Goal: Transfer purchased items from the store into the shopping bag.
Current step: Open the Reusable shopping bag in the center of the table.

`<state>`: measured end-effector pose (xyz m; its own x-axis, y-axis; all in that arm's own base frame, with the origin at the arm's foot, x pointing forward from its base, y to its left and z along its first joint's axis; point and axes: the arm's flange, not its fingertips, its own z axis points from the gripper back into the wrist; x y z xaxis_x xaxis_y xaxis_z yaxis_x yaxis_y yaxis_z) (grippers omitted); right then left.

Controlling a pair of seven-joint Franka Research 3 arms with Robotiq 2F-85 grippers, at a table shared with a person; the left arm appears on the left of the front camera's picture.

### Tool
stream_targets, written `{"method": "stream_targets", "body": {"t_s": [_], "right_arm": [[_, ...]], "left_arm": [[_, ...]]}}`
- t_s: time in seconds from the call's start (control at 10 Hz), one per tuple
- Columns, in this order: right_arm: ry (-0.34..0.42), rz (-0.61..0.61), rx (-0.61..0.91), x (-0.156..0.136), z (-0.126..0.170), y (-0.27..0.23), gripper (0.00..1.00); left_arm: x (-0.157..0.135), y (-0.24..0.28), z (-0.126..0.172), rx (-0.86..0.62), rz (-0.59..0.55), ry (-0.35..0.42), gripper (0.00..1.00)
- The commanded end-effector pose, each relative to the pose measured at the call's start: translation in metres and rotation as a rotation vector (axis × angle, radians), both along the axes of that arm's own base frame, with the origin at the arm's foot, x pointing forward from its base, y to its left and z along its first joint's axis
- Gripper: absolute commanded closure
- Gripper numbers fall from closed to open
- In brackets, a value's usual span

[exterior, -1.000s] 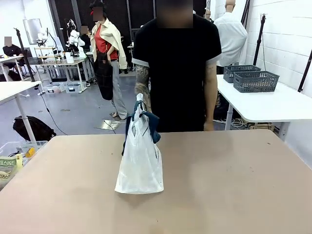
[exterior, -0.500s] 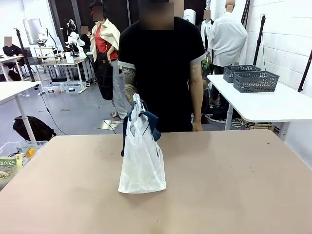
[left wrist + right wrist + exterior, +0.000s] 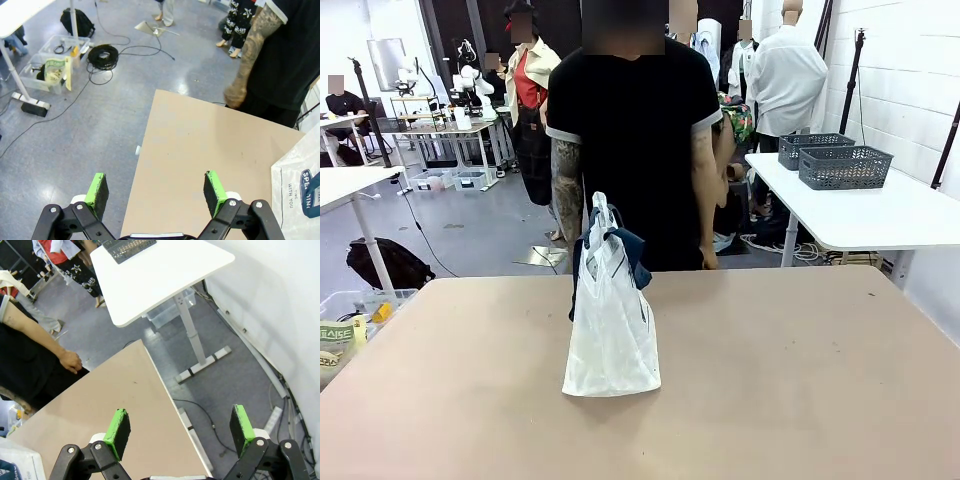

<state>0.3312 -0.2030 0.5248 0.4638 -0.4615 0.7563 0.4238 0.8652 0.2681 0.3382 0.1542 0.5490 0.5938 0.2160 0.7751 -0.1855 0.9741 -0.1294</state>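
Showing a translucent white shopping bag (image 3: 611, 330) upright on the brown tabletop (image 3: 770, 380), slightly left of the middle and nearer the far edge, with dark navy cloth sticking out at the top. Any other contents too veiled by the plastic to tell. Held by nothing, and touched by neither tool.

Facing the bag from the far side, a person (image 3: 630, 130) in a black T-shirt, close against the tabletop's edge, both arms hanging down. From the left wrist, one hand (image 3: 234, 95) hanging beside that edge, apart from the bag.

Looking along the left tool (image 3: 155, 187): green pads spread wide with nothing between them, poised above the near left part of the tabletop, with a corner of the bag (image 3: 300, 185) and its navy logo off to one side.

Looking along the right tool (image 3: 180, 430): spread just as wide and likewise empty, poised over the tabletop's corner and grey floor, with a sliver of the bag (image 3: 17, 460) at the picture's lower corner.

Beyond, on a white side table (image 3: 880, 215), two dark grey baskets (image 3: 845, 165), well apart from the bag.
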Motion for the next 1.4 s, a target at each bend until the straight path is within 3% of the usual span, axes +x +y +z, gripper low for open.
{"method": "stream_targets", "body": {"t_s": [0.0, 1.3], "right_arm": [[0.005, -0.005, 0.006, -0.0006, -0.0002, 0.0003, 0.0], [0.005, -0.005, 0.006, -0.0006, -0.0002, 0.0003, 0.0]], "left_arm": [[-0.0014, -0.0004, 0.0008, -0.015, 0.013, 0.004, 0.0], [-0.0014, -0.0004, 0.0008, -0.015, 0.013, 0.004, 0.0]]}}
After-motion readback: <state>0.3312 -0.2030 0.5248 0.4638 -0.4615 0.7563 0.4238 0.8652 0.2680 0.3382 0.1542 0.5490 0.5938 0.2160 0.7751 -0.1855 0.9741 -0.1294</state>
